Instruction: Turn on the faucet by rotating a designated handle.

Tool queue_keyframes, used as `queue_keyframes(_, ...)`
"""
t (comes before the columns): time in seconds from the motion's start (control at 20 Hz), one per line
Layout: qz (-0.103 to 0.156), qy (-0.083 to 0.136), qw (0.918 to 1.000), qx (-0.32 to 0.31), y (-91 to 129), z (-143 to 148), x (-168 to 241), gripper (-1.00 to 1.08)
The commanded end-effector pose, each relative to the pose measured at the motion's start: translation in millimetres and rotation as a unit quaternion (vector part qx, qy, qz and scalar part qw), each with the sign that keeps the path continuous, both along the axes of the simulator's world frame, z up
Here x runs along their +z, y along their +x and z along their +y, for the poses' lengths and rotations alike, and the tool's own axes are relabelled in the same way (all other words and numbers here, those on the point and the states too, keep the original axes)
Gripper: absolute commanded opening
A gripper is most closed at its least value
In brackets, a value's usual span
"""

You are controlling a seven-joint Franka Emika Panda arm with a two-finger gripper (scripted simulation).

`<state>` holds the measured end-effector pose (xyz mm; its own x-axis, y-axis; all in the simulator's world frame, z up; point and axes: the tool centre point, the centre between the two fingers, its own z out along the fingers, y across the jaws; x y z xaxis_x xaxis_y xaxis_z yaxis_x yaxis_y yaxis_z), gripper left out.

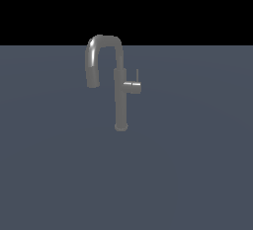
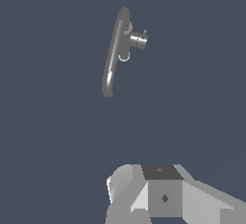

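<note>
The faucet (image 1: 120, 100) is a dull grey tap standing upright on a flat grey-blue surface, its gooseneck spout (image 1: 101, 44) curving over towards the exterior view's left. The handle (image 1: 132, 85) is a short stub on the stem's side towards the exterior view's right, with a thin rod lever (image 1: 137, 75) pointing up. The arm does not show in the exterior view. In the wrist view the faucet (image 2: 114, 50) is seen from above and far off, with the handle (image 2: 138, 39) sticking out sideways. Part of my gripper (image 2: 163, 192) shows at the picture's edge, well away from the faucet, with its finger gap unclear.
The grey-blue surface (image 1: 188, 174) stretches all around the faucet. Beyond its far edge there is only black background (image 1: 197, 7).
</note>
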<state>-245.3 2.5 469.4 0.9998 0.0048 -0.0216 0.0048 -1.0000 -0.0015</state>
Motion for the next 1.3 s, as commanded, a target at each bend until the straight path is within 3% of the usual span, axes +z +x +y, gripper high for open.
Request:
queue_keyframes(0.0, 0.0, 0.0, 1.0, 0.0, 0.0, 0.0, 0.0, -1.0)
queue_keyframes(0.3, 0.006, 0.008, 0.9999, -0.008, 4.7, 0.4, -0.8, -1.0)
queue_keyframes(0.6, 0.026, 0.032, 0.9986, -0.033, 18.8, 1.4, -3.4, -1.0)
queue_keyframes(0.95, 0.066, 0.081, 0.9907, -0.086, 48.4, 1.6, -10.6, -1.0)
queue_keyframes(1.25, 0.112, 0.139, 0.973, -0.146, 81.6, -1.0, -21.8, -1.0)
